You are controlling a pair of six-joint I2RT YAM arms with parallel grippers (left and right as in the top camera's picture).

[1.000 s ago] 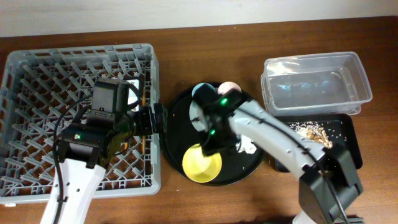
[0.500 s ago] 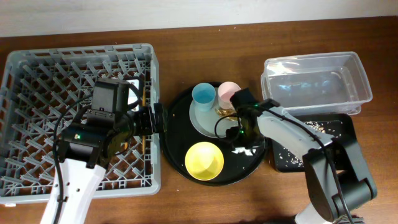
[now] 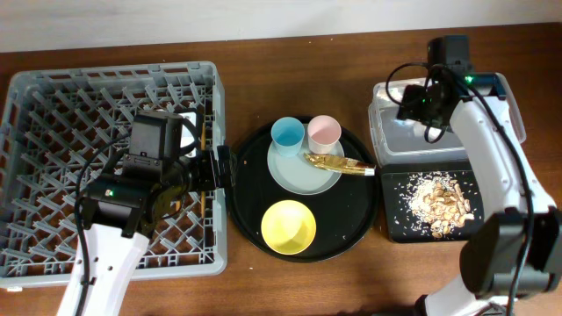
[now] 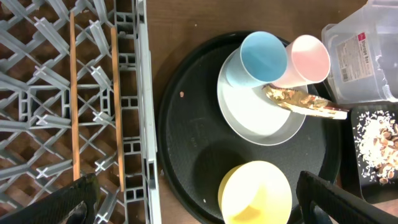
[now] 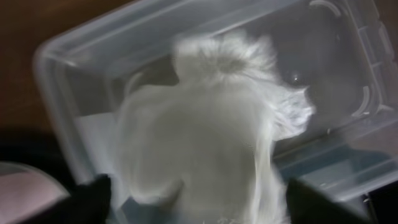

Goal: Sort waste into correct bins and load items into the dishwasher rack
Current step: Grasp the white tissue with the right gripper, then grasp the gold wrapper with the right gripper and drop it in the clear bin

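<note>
Napkin (image 5: 205, 124), blurry, between the wide-apart right fingers (image 5: 93, 200), over the clear tub (image 5: 339, 59).

Right gripper (image 5: 199, 199) jaws: napkin (image 5: 205, 118) fills the gap, clear tub (image 5: 348, 43) walls around it below. Left gripper (image 4: 205, 202) jaws: nothing between, rack (image 4: 146, 93) wall below

Dark brown wooden table (image 3: 290, 70) fills almost the whole overhead view; warm reddish tone, grain running left to right; along the top edge, a strip of plain off-white wall (image 3: 176, 17); it meets the table's far edge on a slight slant, broader at the left, thinner at the right; light is soft and even, shadows on the wood short and faint; the left wrist view catches the same brown wood along its top; the right wrist view shows a dark, blurred patch of it, upper left.
</note>
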